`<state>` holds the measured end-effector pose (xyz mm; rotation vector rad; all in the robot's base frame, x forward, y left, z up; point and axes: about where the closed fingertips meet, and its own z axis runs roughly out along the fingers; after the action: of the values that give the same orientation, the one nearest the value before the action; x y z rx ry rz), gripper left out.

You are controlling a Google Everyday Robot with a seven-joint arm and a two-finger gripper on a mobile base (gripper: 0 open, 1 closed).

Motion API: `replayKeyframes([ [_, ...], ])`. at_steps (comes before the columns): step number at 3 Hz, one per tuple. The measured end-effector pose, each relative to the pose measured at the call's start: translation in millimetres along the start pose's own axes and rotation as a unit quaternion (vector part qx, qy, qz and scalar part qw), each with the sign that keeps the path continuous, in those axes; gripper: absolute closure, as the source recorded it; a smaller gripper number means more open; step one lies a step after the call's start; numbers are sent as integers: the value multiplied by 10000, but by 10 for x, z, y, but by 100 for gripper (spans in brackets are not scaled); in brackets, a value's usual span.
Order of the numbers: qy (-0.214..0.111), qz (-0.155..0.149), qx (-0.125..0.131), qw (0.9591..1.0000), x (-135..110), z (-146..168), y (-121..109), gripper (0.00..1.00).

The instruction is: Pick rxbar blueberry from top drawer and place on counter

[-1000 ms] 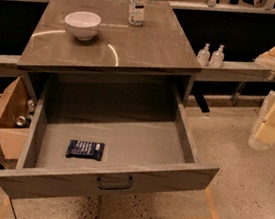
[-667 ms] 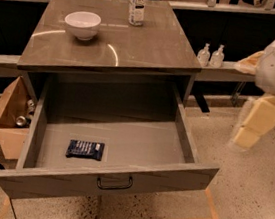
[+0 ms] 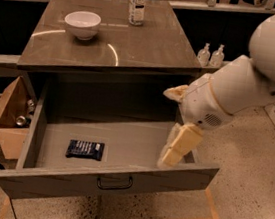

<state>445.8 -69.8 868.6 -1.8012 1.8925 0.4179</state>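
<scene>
Gripper (image 3: 171, 159) hangs inside drawer (image 3: 179, 177), right end, just behind front wall; can't tell how wide fingers are. Bar (image 3: 85, 149) flat on drawer floor, well left of fingers, near front. Guessing light, slick crinkly wrapper, so you pinch across short width. Open floor all round it; watch front wall lifting out. Tabletop (image 3: 135, 50): bowl (image 3: 82, 23), bottle (image 3: 137, 3) sit far back, near edge free.

The gripper (image 3: 177, 148) hangs over the open drawer's (image 3: 168, 178) right end, at three o'clock from the bar (image 3: 85, 149) lying on its floor.
</scene>
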Motion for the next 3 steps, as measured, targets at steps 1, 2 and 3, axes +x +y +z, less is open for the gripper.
replayKeyframes([
  [1,-542,-165,-236,9981,-344,539,7,0],
  [2,-778,-338,-237,9961,-681,991,-88,0],
  [3,-742,-339,-229,9964,-688,992,-76,0],
])
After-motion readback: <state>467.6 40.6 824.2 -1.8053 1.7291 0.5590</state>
